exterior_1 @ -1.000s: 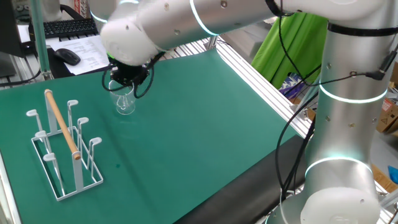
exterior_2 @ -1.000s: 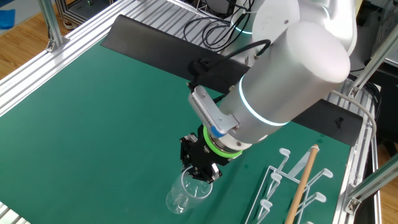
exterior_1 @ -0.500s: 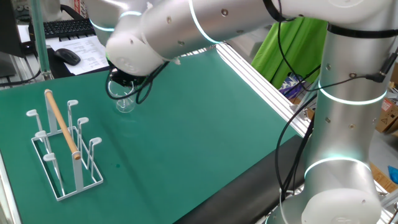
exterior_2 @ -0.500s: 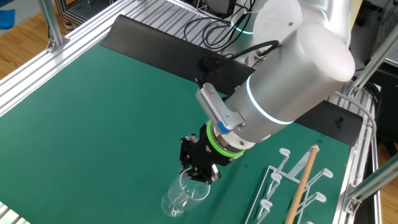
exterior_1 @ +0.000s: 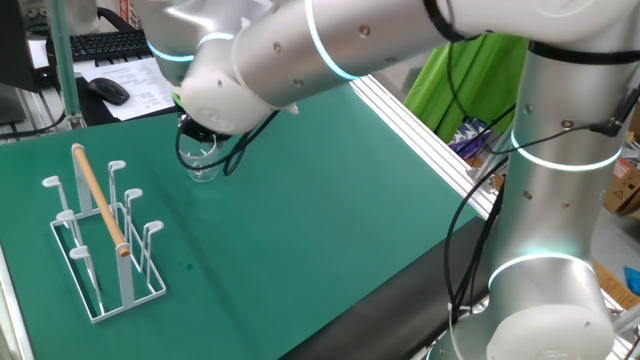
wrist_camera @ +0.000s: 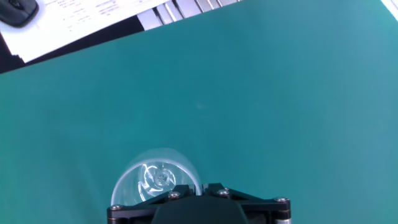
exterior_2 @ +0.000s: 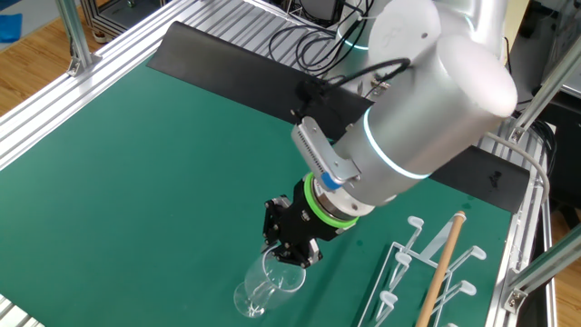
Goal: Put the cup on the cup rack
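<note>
Gripping cup (exterior_2: 263, 289) rim: fingers (exterior_2: 289, 252) | cup rack (exterior_1: 100, 235) beside; apart

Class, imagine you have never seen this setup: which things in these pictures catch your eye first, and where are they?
The big silver robot arm dominates, reaching across the green table from the right. Its black tool sits at the rim of a small clear glass tilted on the mat. Close by stands a white wire cup rack with a wooden rod along the top, nothing hanging on it.
</note>
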